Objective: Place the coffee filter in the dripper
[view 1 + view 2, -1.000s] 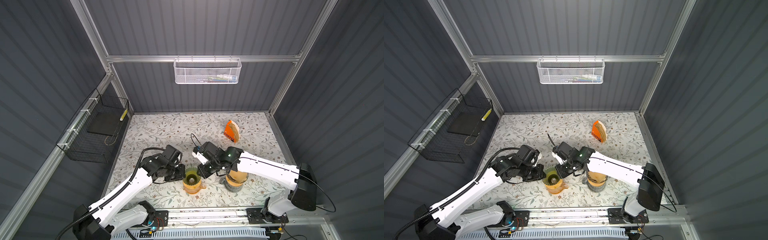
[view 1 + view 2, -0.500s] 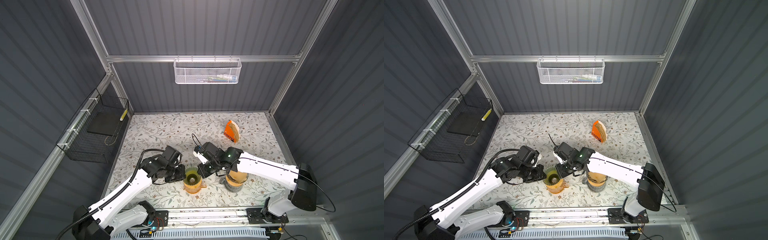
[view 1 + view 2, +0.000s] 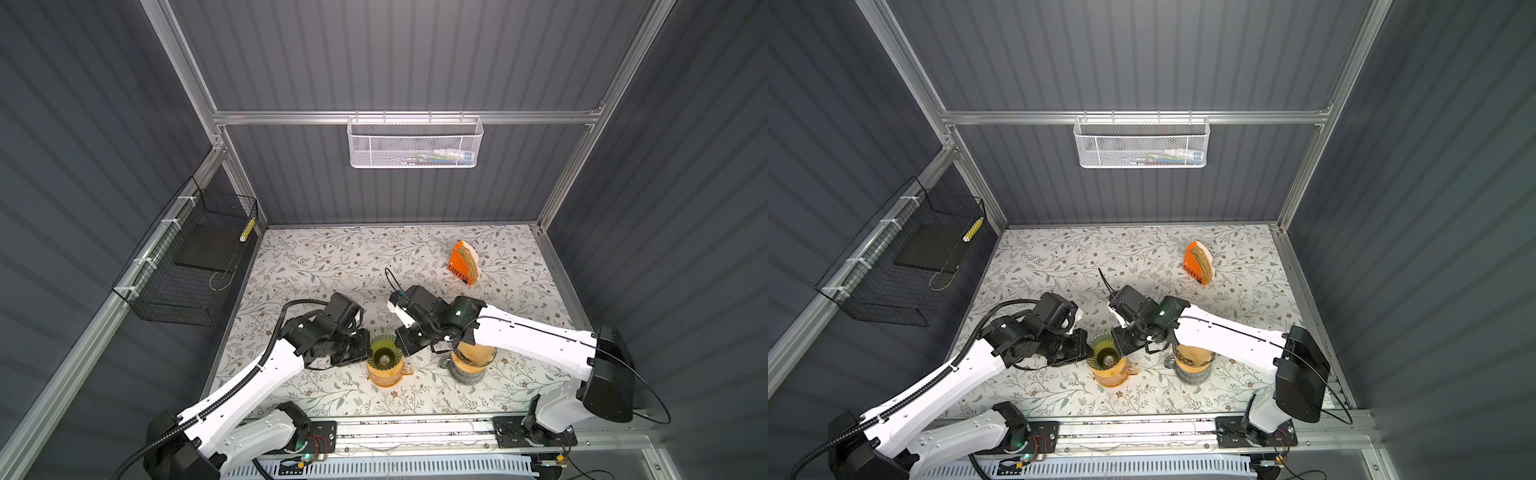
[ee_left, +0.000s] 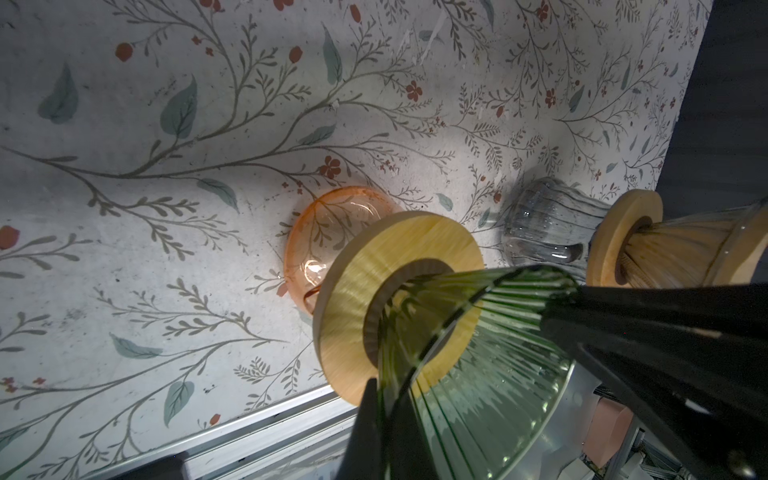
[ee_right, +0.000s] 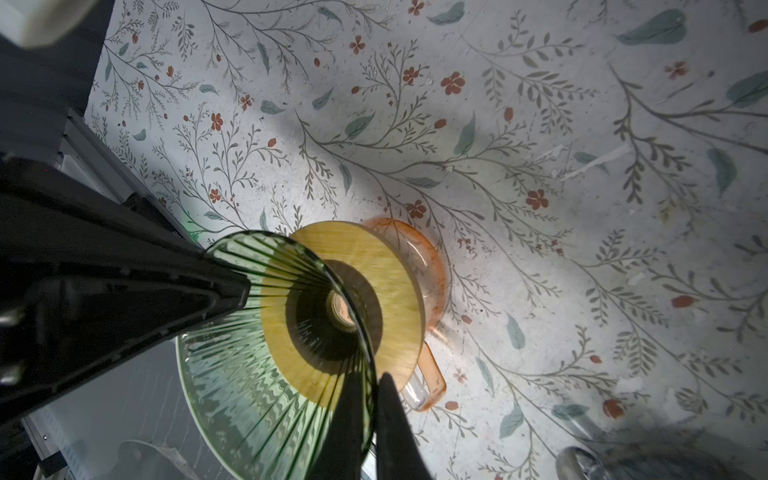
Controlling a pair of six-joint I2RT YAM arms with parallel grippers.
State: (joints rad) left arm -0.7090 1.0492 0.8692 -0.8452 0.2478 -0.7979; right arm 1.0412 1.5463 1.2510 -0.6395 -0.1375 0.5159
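- The green dripper (image 3: 384, 353) stands on an orange glass server (image 3: 384, 376) at the near middle of the tabletop (image 3: 332, 257). Its cone looks empty, with the drain hole showing in the right wrist view.
- The left tool (image 3: 365, 351) is closed thin on the dripper's rim at 9 o'clock. The right tool (image 5: 371, 399) is pinched just as narrowly on the rim at 3 o'clock.
- The coffee filters (image 3: 471, 262) are stacked in an orange holder (image 3: 457, 266) at about 1 o'clock from the dripper, well apart from both tools. None has been picked.
- The step in hand looks like steadying or squaring the dripper on its server.
- To do it well, keep both pinches light, since this is glass, and avoid pulling the rim in opposite directions.
- Let the wooden collar (image 4: 374, 266) settle flat before letting go.
- The right tool probably suits the fetch, being on the holder's side, while the left stays as anchor.
- Lift straight off the rim, minding the second dripper (image 3: 473, 355) just under the right arm.
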